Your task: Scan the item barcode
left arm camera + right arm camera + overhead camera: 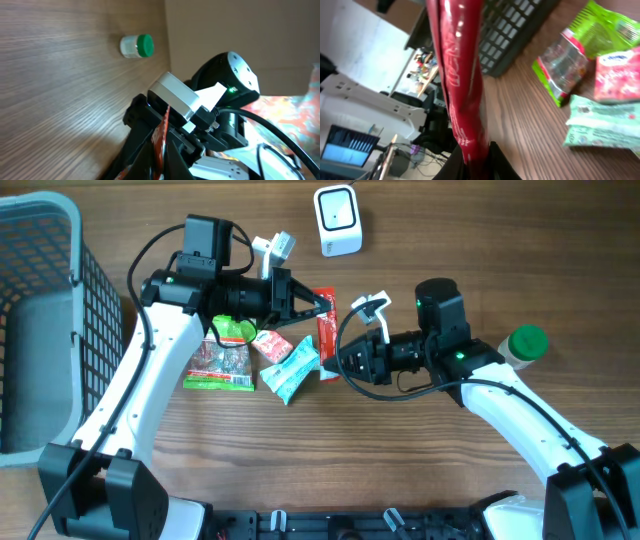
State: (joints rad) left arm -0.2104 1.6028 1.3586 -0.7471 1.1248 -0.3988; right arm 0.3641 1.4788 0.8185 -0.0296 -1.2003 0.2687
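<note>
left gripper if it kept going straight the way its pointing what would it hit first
Beyond the red packet it grips, the left gripper would probably meet the right arm's white wrist mount, straight ahead in its own view; the green-capped bottle lies off to the side. Depth is unclear.

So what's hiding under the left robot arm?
A green candy bag lies partly under the left arm. Its top end is covered by it and can't be seen.

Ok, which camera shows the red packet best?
Right wrist: the red packet fills the frame from top to bottom, with its lettering visible. Overhead shows it small and partly hidden; left wrist catches only a thin red sliver.
</note>
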